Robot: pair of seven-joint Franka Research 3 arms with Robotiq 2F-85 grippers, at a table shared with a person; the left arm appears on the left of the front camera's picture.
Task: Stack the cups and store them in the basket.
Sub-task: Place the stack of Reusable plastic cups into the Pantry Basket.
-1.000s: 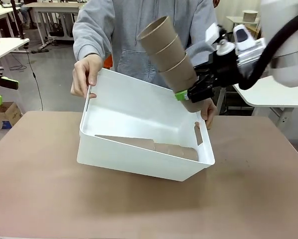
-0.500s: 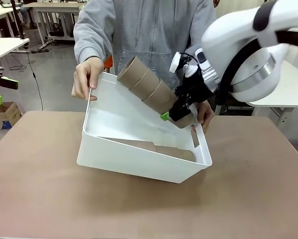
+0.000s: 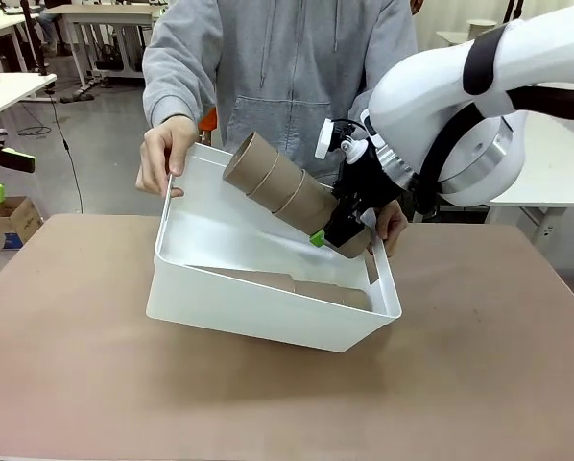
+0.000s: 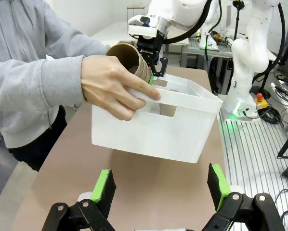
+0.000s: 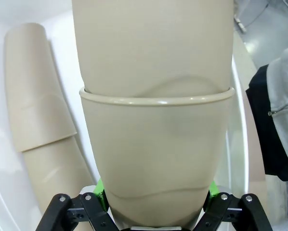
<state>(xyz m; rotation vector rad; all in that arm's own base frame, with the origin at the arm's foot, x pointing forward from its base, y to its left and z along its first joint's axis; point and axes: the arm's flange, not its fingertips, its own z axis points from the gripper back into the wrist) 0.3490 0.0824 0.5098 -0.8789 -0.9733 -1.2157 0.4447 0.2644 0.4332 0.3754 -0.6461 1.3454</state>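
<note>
A person's hands tilt the white basket (image 3: 268,322) up off the table toward me. My right gripper (image 3: 333,230) is shut on the narrow end of a stack of tan cups (image 3: 277,185), which slants over the basket's inside with its mouth pointing up and left. In the right wrist view the held stack (image 5: 153,144) sits between my right gripper's (image 5: 153,199) green pads. A second stack of cups (image 3: 301,284) lies on the basket floor (image 5: 64,57), also seen as a lying stack (image 5: 38,125). My left gripper (image 4: 161,185) is open, high and short of the basket (image 4: 182,132).
One hand (image 3: 165,154) grips the basket's far left rim, the other hand (image 3: 391,223) its right end just behind my right gripper. The brown tabletop (image 3: 95,384) lies bare in front. A box (image 3: 9,223) sits on the floor to the left.
My right gripper has come down and leftward with the stack, laying it flatter into the basket. The person has shifted the basket's tilt slightly.
</note>
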